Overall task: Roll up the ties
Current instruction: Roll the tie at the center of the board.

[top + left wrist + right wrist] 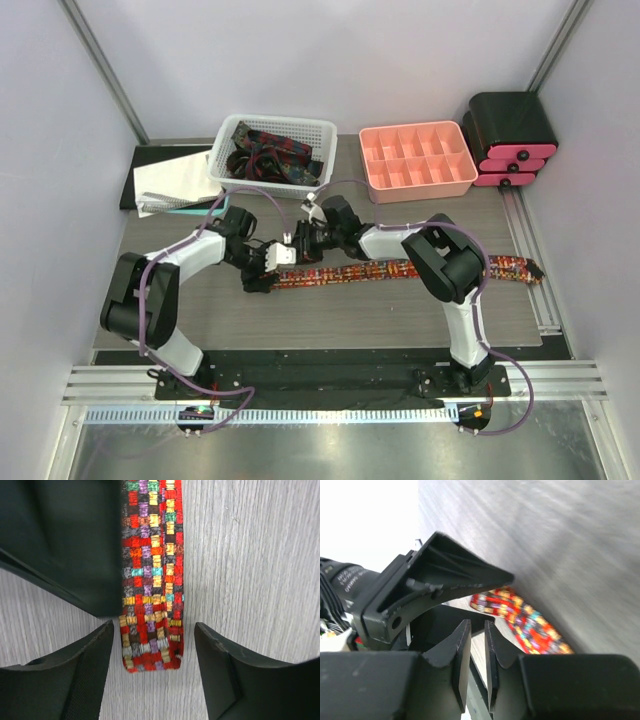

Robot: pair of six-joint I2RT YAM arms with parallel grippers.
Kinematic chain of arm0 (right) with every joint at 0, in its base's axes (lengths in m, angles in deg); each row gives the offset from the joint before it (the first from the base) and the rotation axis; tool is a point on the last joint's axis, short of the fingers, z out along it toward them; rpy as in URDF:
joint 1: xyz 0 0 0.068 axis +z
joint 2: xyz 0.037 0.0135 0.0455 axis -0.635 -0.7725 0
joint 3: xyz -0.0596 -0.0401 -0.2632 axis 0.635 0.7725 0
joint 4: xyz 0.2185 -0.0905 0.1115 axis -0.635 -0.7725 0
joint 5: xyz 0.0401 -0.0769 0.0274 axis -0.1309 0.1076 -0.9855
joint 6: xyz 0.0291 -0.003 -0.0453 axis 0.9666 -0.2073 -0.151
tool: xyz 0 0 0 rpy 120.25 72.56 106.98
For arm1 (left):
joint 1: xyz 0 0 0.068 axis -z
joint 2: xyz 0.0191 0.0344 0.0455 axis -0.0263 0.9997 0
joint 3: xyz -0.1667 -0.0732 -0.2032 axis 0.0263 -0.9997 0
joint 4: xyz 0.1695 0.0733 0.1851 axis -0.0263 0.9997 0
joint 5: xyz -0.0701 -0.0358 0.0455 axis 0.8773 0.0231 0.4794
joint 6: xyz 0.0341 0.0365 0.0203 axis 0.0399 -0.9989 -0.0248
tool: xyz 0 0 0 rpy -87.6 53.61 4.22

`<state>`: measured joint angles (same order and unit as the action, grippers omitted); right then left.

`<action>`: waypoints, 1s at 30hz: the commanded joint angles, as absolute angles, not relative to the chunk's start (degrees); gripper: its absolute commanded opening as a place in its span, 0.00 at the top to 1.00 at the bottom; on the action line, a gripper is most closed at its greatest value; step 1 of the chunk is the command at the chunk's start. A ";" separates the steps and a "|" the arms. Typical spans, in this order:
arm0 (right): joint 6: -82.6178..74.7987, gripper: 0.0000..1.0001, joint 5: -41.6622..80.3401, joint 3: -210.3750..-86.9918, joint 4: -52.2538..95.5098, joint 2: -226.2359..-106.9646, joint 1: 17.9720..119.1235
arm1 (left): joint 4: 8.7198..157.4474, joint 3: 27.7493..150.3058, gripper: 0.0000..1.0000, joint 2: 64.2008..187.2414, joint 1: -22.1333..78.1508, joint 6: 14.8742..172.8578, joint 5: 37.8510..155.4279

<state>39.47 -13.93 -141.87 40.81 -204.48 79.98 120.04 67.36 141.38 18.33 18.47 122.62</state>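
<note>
One of the ties [400,270], red with a multicoloured woven check, lies flat across the table from left to right. Its narrow end [150,650] rests on the table between the fingers [85,675] of my left gripper [153,630], which is open and straddles it without touching. My right gripper [477,626] hovers just behind the left one [308,236], jaws a narrow gap apart with nothing between them. The tie's end [520,615] shows beyond it. More ties [265,155] are heaped in a white basket [318,138].
A pink compartment tray [416,158] stands at the back centre. A black and pink drawer box [512,140] is at the back right. Papers on a dark board [170,182] lie at the back left. The left gripper's body [430,592] crowds the right wrist view.
</note>
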 commanded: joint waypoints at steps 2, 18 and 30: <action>37.62 0.76 -15.03 -140.38 39.10 -202.50 78.09 | 117.80 68.19 0.44 142.42 20.14 15.32 118.44; 37.53 0.77 -14.15 -143.27 38.57 -206.19 77.83 | 112.96 67.48 0.61 142.78 19.97 14.87 117.30; 33.93 0.83 -11.70 -144.06 33.48 -211.20 78.09 | 119.64 70.47 0.32 141.02 14.34 14.18 123.09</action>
